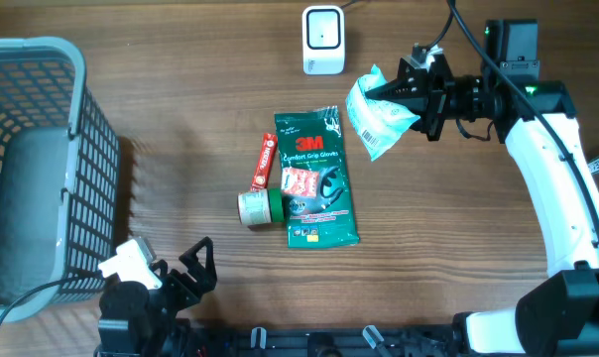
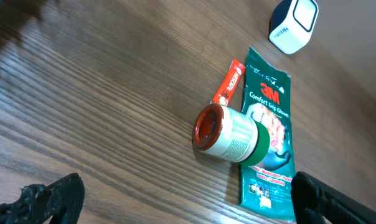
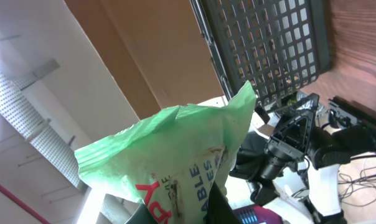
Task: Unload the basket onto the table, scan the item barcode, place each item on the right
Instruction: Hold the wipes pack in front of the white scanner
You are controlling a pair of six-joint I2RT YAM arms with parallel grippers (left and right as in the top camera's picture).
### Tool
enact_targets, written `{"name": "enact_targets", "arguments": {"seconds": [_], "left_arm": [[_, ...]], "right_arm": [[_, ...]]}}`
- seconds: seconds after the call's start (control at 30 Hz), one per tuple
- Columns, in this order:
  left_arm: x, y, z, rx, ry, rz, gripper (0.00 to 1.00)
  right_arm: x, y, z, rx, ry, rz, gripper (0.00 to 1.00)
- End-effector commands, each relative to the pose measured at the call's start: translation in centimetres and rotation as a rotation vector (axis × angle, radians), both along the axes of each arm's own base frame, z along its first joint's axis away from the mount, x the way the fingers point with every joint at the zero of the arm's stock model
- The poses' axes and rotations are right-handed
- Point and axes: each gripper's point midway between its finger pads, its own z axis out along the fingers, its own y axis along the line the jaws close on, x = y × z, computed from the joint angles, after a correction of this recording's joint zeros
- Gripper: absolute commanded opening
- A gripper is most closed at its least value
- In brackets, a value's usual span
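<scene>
Green plastic packet (image 1: 379, 114) clamped in right claw (image 1: 407, 97)
It is held aloft near the bench's (image 1: 458, 228) far edge; the left claw (image 1: 163, 263) is spread wide, nothing grasped.

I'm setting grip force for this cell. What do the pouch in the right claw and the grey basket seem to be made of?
Pouch: thin, soft plastic film, pale green and white, printed; it creases where the right claw pinches it. Basket: probably rigid moulded plastic, matt grey, an even open grid under a thick smooth rim; coated wire is possible.
</scene>
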Motion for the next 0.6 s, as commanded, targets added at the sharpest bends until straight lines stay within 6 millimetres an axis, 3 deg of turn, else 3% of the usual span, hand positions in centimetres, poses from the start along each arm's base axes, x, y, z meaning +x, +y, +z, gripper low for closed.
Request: {"name": "enact_targets", "arguments": {"seconds": [0.0,0.47,0.57], "left_arm": [[0.1,0.0,-0.1,-0.004,0.001,0.003,1.0],[0.1,0.0,-0.1,-0.004,0.001,0.003,1.0],[0.1,0.0,-0.1,-0.004,0.001,0.003,1.0]], "right_arm": [[-0.6,0.0,0.8,0.054,-0.045,0.042,0.04],[-0.9,0.0,0.5,0.052,-0.049,0.037,0.04],[-0.1,0.1,-0.6,-0.01,-0.165,-0.004,0.04]]}}
